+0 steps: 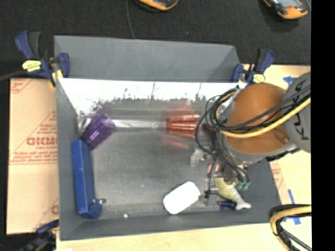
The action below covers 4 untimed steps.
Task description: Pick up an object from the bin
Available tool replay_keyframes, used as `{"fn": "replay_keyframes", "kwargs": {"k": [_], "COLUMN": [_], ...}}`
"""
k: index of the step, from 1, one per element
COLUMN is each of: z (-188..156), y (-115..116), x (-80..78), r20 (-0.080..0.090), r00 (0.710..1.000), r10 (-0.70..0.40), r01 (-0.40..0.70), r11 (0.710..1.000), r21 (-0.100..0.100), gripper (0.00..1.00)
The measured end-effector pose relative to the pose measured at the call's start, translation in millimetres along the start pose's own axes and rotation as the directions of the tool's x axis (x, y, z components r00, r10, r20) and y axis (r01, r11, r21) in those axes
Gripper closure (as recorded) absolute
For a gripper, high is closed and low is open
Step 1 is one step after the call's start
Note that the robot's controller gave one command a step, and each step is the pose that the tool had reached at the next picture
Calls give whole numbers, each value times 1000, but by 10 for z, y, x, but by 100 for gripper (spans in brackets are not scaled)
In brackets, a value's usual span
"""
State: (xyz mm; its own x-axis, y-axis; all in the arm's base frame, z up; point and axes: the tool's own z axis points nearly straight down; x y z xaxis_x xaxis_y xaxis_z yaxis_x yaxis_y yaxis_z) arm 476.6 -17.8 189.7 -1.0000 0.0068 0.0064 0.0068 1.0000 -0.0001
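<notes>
White oval lump is lying just beside the claw at eight o'clock, pointing two-to-eight; claw apart or together, cannot tell.

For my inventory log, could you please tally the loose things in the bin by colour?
Purple block: 1
Blue long bar: 1
Copper-red cylinder: 1
White oval piece: 1
Pale yellow thing, beside the gripper: 1
Total: 5. The small blue bit next to the yellow one may be part of it, so it is not counted.

Matt metal bin holds smooth blue plastic bar.
</notes>
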Motion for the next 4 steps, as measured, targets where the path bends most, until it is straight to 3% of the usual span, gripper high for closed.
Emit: {"fn": "replay_keyframes", "kwargs": {"k": [1, 2, 3, 4], "z": [-42, 141, 313, 691], "y": [-1, 245, 569, 510], "x": [-18, -63, -8, 1], "r20": [9, 11, 8, 10], "r00": [1000, 994, 998, 980], "r10": [-1, 112, 66, -200], "r01": [1, -112, -66, 200], "r11": [1000, 994, 998, 980], "r21": [1, 0, 0, 2], "gripper": [0, 0, 0, 0]}}
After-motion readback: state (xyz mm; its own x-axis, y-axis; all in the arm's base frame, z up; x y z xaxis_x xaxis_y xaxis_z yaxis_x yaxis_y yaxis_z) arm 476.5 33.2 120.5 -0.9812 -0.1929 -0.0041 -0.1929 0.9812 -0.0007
